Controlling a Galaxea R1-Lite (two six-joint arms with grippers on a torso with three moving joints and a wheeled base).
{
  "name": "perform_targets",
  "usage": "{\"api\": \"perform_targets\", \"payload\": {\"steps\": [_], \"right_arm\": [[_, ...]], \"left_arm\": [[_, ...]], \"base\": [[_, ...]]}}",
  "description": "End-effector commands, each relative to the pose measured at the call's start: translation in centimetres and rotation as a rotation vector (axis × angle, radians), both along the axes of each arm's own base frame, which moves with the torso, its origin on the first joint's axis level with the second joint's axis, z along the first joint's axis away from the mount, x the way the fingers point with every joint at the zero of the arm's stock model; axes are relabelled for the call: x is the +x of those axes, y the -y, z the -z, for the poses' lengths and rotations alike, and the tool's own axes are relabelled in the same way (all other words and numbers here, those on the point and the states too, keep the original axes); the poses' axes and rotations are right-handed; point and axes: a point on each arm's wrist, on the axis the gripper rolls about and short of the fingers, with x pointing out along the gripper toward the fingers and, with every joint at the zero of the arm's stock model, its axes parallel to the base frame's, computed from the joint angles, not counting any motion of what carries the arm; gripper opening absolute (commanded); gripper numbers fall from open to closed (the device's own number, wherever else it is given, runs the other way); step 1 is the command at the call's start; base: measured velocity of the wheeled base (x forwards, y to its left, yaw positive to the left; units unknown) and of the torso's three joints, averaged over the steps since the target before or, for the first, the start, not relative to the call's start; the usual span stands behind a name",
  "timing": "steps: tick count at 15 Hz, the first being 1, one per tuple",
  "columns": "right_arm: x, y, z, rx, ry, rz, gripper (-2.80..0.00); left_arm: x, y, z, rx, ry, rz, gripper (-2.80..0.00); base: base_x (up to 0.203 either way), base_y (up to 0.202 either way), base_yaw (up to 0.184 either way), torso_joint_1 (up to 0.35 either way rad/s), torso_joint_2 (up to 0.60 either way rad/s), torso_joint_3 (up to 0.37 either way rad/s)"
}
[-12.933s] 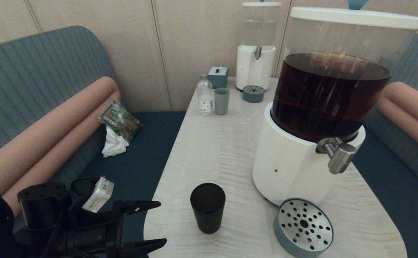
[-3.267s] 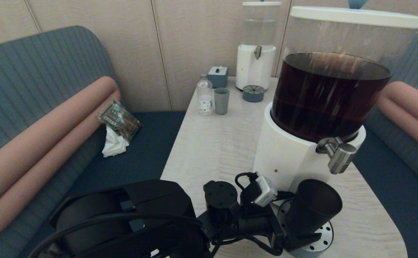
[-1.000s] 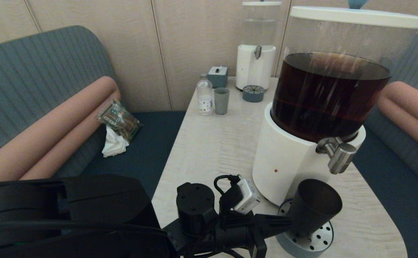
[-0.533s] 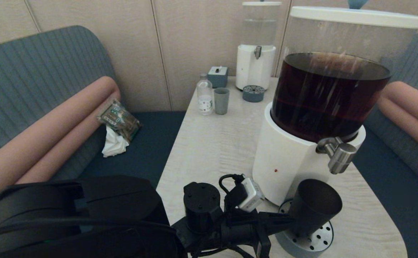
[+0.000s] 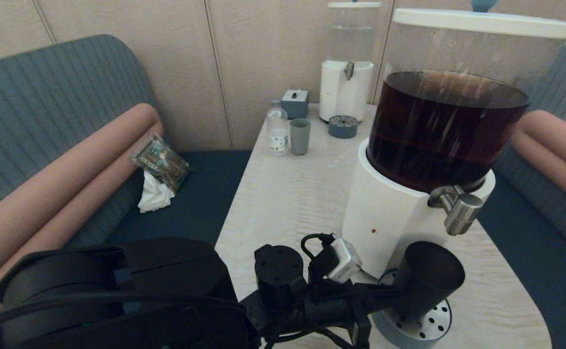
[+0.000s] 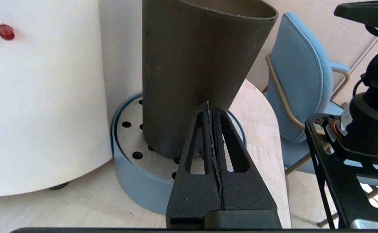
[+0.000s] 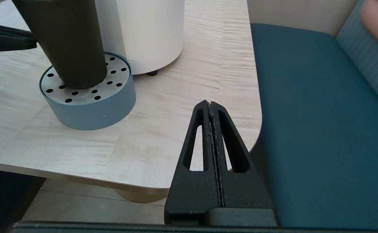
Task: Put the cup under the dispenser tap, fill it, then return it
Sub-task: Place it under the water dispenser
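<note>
The cup (image 5: 428,278) has a matt black skin, faintly dusty and scuffed near its rim. It stands on a drip tray (image 5: 416,327) with a perforated, dull brushed-metal top and a smooth blue-grey wall. The dispenser tap (image 5: 459,209) is brushed steel with a soft sheen. The dispenser base (image 5: 384,228) looks like smooth white plastic, slightly satin. The table (image 5: 287,194) shows pale wood grain under a flat finish. Both grippers' fingers (image 6: 213,152) are black with a grainy, rough texture. The bench seat (image 7: 312,106) is dark teal woven cloth.
</note>
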Motion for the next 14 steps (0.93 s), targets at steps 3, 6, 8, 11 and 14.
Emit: {"api": "perform_targets", "payload": {"steps": [3,6,8,11,14], "right_arm": [[0.0,0.0,0.1,0.0,-0.002,0.0,-2.8],[0.0,0.0,0.1,0.0,-0.002,0.0,-2.8],[0.0,0.0,0.1,0.0,-0.002,0.0,-2.8],[0.0,0.0,0.1,0.0,-0.002,0.0,-2.8],[0.0,0.0,0.1,0.0,-0.002,0.0,-2.8]], "left_arm": [[0.2,0.3,0.2,-0.007,0.006,0.004,-2.8],[0.1,0.3,0.2,-0.006,0.004,0.006,-2.8],[0.1,0.3,0.2,-0.005,0.004,0.006,-2.8],[-0.2,0.0,0.1,0.0,0.001,0.006,-2.8],[-1.4,-1.4,-1.6,-0.005,0.004,0.009,-2.8]], "base": [[0.0,0.0,0.0,0.0,0.0,0.0],[0.0,0.0,0.0,0.0,0.0,0.0],[0.0,0.0,0.0,0.0,0.0,0.0],[0.0,0.0,0.0,0.0,0.0,0.0],[0.0,0.0,0.0,0.0,0.0,0.0]]}}
